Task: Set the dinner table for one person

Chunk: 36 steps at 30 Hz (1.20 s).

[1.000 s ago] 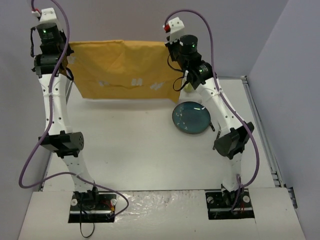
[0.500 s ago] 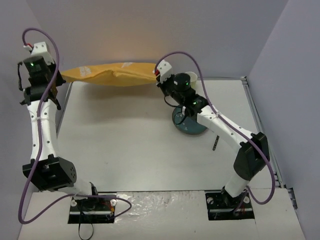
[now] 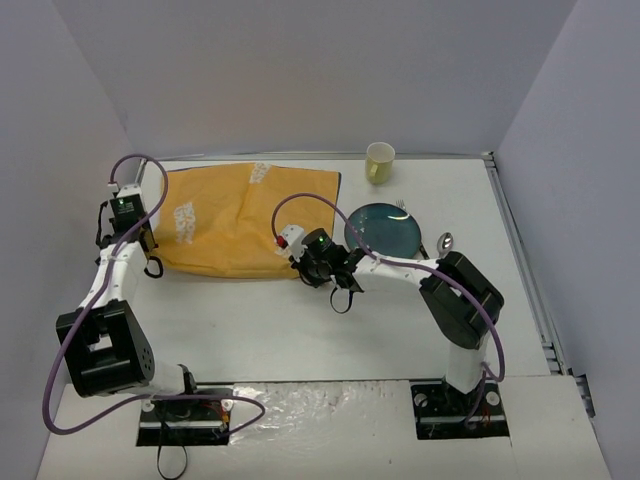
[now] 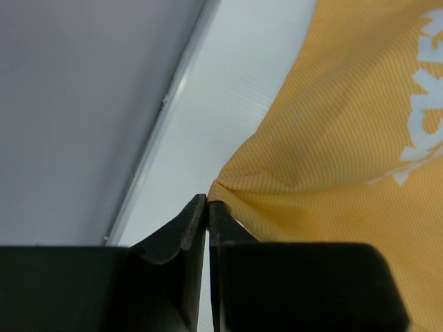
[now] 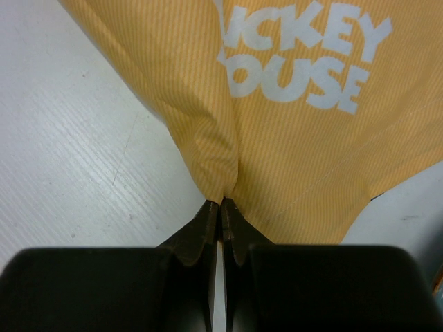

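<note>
**A:** What is the left hand (image 4: 208, 204) doing?

**B:** It is clenched on a left corner of the orange-yellow cloth mat with white print (image 4: 346, 138) — the fabric gathers right into its tips.

**A:** And the right hand (image 5: 221, 205)?

**B:** It is pinched tight on a fold at the mat's near edge, below the white lettering.

**A:** How does the mat lie?

**B:** There is one mat, spread on the large flat white rectangular tabletop (image 3: 250, 330), in its far-left part. Its long axis runs left to right.

**A:** And the tabletop itself?

**B:** It lies level under everything, with its far edge running left to right along the back wall. A thin metal rim (image 4: 154, 135) shows beside the left hand. I can't tell which side is longer.

**A:** What else is there?

**B:** One round blue-green plate (image 3: 383, 230) sits just right of the mat. One pale yellow cup (image 3: 380, 160) stands beyond it, and one metal spoon (image 3: 443, 243) lies at the plate's right edge.
</note>
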Available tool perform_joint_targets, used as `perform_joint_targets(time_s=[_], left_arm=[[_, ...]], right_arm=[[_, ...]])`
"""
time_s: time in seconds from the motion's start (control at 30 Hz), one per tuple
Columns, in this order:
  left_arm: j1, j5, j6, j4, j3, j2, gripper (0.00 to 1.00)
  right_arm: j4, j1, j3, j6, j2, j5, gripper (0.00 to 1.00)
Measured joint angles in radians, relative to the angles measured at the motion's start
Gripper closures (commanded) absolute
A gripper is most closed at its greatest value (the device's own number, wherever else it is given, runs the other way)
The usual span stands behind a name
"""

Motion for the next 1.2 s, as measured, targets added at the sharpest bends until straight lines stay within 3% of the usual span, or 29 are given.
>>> perform_joint_targets(time_s=[0.23,0.43,0.53,0.57,0.63,0.7,0.83,0.93,1.03,1.1,1.2], left_arm=[[0.000,-0.093,0.013,0.053,0.015,-0.010,0.97],[-0.005,-0.124,-0.011,0.049,0.015,-0.001,0.97],[-0.005,-0.142,-0.028,0.048,0.000,0.004,0.91],[-0.005,-0.151,-0.036,0.053,-0.011,0.004,0.84],[-0.005,-0.171,-0.056,0.059,-0.042,0.001,0.72],[-0.004,-0.193,-0.080,0.058,-0.084,-0.010,0.70],[-0.004,-0.243,-0.151,0.030,-0.148,-0.061,0.61],[-0.004,-0.284,-0.212,-0.021,-0.154,-0.138,0.55],[-0.004,-0.312,-0.262,-0.077,-0.128,-0.199,0.40],[-0.004,-0.315,-0.279,-0.119,-0.096,-0.220,0.33],[-0.004,-0.272,-0.293,-0.154,-0.053,-0.237,0.32]], right_arm=[[0.004,0.000,-0.041,0.075,-0.026,0.022,1.00],[0.005,0.005,-0.128,0.116,-0.151,0.056,1.00],[0.007,0.005,-0.152,0.127,-0.213,0.067,1.00],[0.005,0.005,-0.158,0.129,-0.232,0.068,0.98],[0.002,0.005,-0.173,0.136,-0.260,0.069,0.91],[-0.011,0.005,-0.187,0.146,-0.273,0.069,0.85],[-0.064,0.003,-0.208,0.162,-0.275,0.051,0.59],[-0.114,0.003,-0.209,0.170,-0.278,0.026,0.49],[-0.169,-0.001,-0.200,0.174,-0.297,0.007,0.38],[-0.202,-0.009,-0.179,0.180,-0.319,-0.005,0.35],[-0.221,-0.039,-0.134,0.198,-0.358,-0.013,0.34]])
